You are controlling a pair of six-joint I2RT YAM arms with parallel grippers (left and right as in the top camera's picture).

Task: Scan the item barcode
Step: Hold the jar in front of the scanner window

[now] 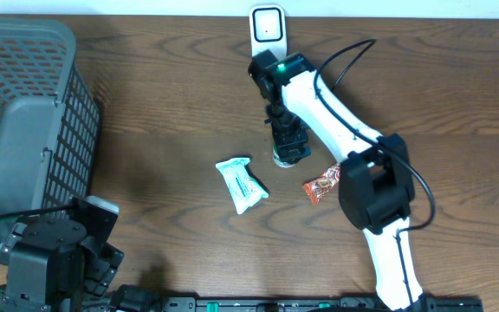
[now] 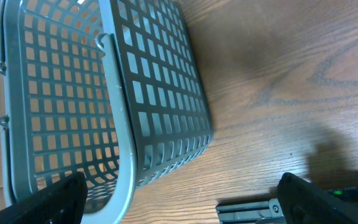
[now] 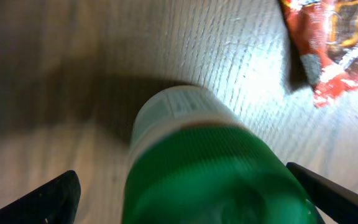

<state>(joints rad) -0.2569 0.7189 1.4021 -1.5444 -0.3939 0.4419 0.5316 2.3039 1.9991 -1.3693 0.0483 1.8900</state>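
Fingers of the right gripper (image 3: 185,196) stand spread wide either side of a green-capped bottle (image 3: 191,155) — standing on the wooden table (image 1: 171,104), gripped by neither. A red snack packet (image 1: 321,185) lies just beside it, a white pouch (image 1: 243,184) near, the white scanner (image 1: 268,26) farther back. Left gripper (image 2: 179,208), also spread, is beside the grey basket (image 2: 160,93).

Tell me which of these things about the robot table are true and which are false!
1. The bottle has a green cap. True.
2. The red packet lies inside the basket. False: it lies on the table, near the bottle.
3. The right arm's jaws are shut tight on the bottle. False: they stand open, with the bottle between them.
4. The white packet lies on the table. True.
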